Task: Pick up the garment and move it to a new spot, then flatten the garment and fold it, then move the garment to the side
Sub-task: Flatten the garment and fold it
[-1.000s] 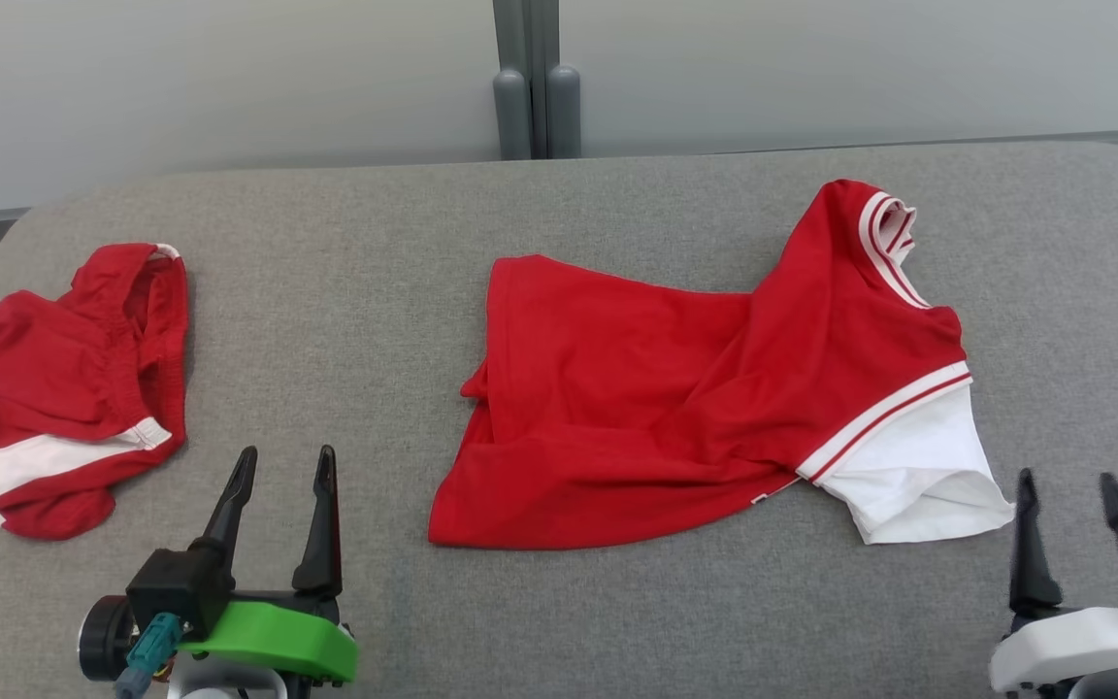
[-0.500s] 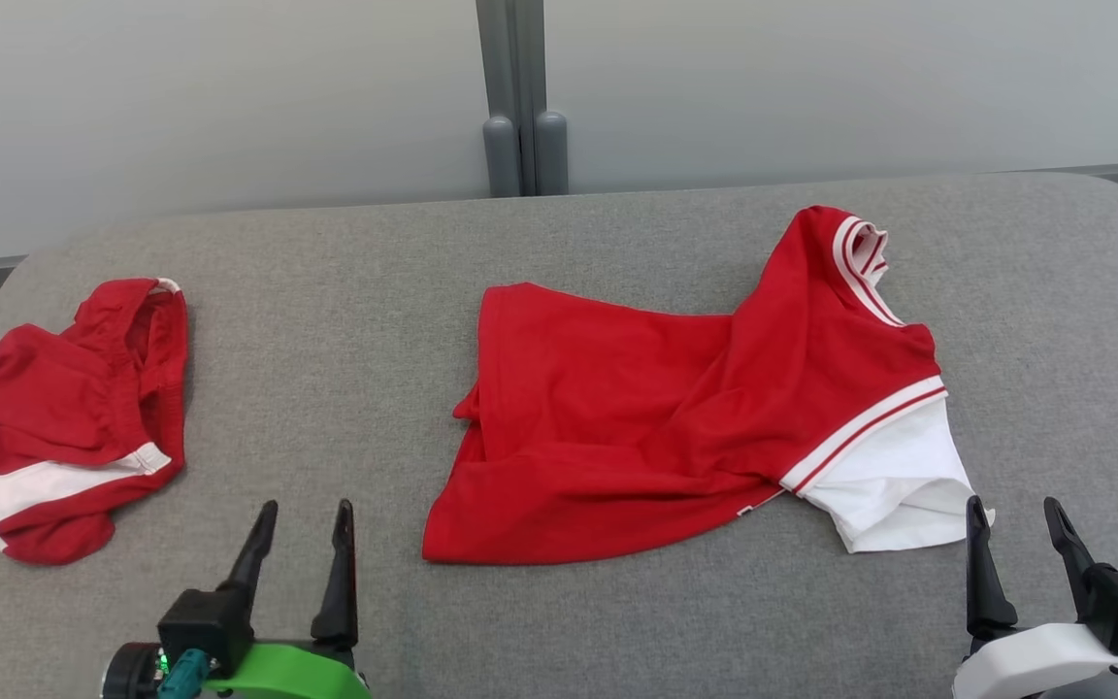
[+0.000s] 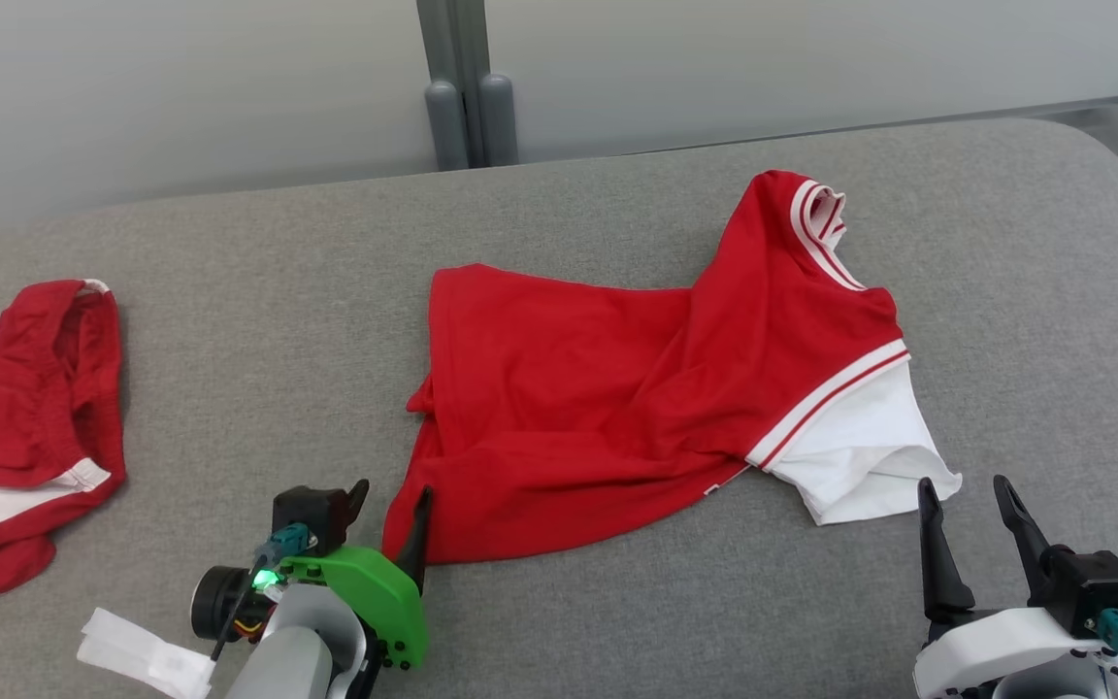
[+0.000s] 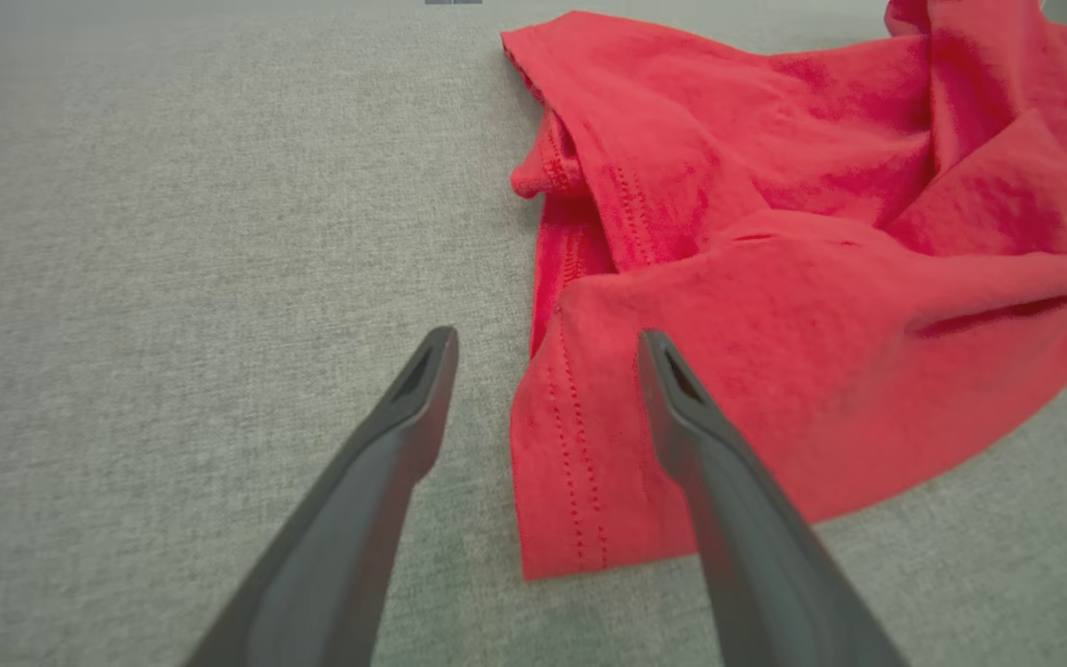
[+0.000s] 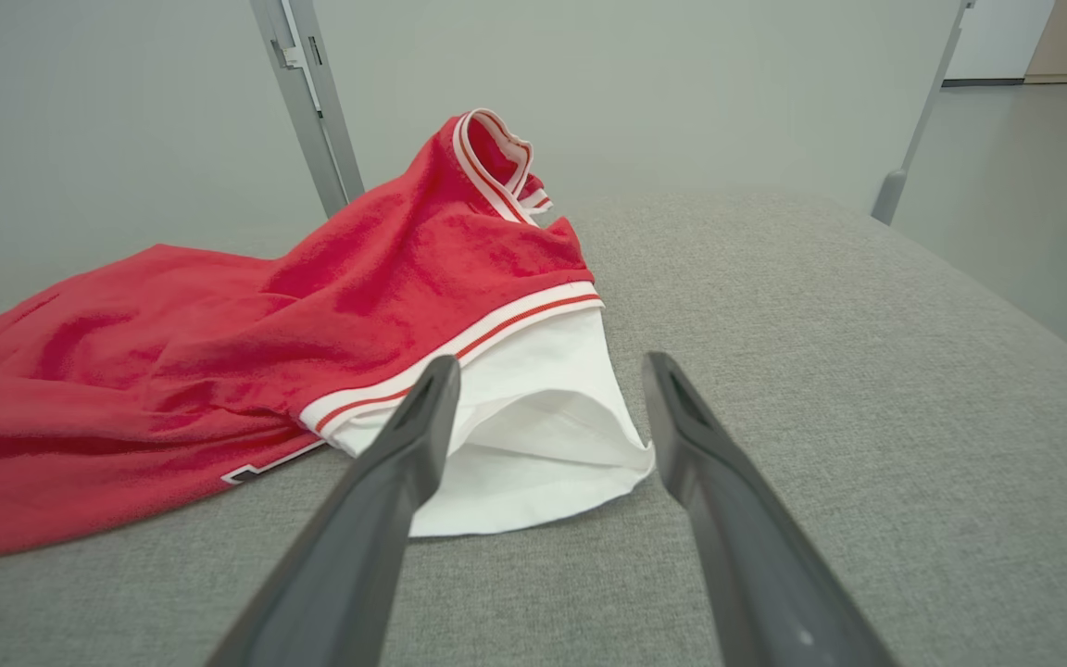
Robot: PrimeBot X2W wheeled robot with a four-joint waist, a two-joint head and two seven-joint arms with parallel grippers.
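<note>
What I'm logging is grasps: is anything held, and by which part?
Nothing is held: left gripper open astride the hem of the red shirt; right gripper open near its white sleeve.

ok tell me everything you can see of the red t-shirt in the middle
The red t-shirt looks like cotton knit, with a white sleeve below a red-and-white striped band and a striped collar. It lies rumpled and unfolded on the grey padded surface, hem toward the left, collar far right. The open left gripper straddles its near hem corner; contact unclear. The open right gripper sits short of the sleeve.
</note>
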